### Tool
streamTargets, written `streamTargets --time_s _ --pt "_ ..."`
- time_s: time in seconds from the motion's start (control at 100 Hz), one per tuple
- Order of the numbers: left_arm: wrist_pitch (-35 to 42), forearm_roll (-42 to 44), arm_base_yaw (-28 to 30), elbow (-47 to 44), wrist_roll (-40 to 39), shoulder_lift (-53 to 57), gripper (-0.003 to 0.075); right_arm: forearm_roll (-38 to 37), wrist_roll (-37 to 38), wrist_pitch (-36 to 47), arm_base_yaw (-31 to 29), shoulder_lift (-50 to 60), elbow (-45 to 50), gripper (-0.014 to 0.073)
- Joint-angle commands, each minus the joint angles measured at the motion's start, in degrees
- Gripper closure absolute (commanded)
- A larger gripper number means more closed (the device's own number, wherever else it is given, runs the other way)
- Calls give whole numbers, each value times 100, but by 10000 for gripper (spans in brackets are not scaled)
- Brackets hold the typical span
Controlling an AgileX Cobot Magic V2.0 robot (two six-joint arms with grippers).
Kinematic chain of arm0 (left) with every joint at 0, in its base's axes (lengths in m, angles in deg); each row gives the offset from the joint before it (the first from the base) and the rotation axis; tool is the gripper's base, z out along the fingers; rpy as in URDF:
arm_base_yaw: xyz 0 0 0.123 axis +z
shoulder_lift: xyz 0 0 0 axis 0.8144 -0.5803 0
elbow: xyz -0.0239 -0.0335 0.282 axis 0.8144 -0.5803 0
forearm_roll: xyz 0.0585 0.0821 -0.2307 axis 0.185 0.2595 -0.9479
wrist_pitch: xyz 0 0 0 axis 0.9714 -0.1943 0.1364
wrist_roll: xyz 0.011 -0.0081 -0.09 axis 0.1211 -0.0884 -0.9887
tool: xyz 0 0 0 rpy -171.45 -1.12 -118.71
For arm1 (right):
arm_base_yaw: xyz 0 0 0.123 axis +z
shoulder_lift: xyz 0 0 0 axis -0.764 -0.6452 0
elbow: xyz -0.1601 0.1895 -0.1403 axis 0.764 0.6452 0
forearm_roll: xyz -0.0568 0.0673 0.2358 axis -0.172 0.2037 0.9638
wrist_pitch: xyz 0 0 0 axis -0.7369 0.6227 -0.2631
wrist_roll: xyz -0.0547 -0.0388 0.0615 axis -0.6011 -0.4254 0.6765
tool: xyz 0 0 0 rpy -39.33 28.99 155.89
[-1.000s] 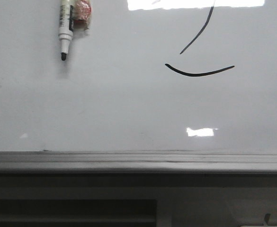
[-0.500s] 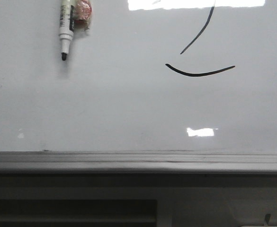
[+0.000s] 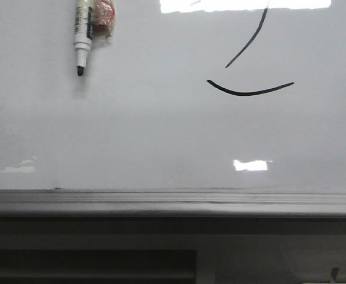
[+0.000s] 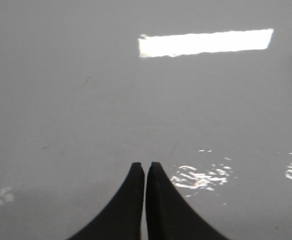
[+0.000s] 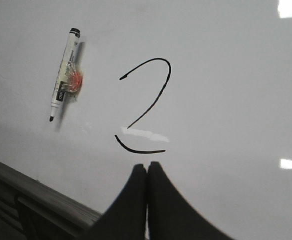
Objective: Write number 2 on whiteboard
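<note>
The number 2 (image 5: 148,107) is drawn in thin black strokes on the whiteboard (image 5: 225,100): a hooked curve, a slanting line and a separate curved base stroke. The front view shows only its lower part (image 3: 249,90) on the whiteboard (image 3: 161,136). A white black-tipped marker pen (image 3: 82,35) lies on the board to the left of the number, also seen as the marker pen (image 5: 63,75) in the right wrist view. My right gripper (image 5: 146,166) is shut and empty, just short of the base stroke. My left gripper (image 4: 145,165) is shut and empty over the bare whiteboard (image 4: 86,100).
A grey metal rail (image 3: 173,201) edges the board's near side, with a dark recess below it. The rail (image 5: 36,192) also shows in the right wrist view. A red-pink clip or wrapper (image 3: 103,15) sits against the marker's barrel. Bright light reflections lie on the board.
Nothing on the board has moved. Only a faint reflection at the lower left of the board has grown and shifted.
</note>
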Motion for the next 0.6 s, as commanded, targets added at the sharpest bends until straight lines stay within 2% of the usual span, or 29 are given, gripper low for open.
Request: streamTargets --time_s 0.0,0.15,0.59 --pt "362 115 300 -20 -216 121 740 137 -60 316 -49 31 -150 648" --pt "497 114 716 -301 -360 285 740 137 -60 316 -49 31 -150 648" --pt "251 251 696 -350 -515 284 740 137 -60 331 -49 31 -150 648"
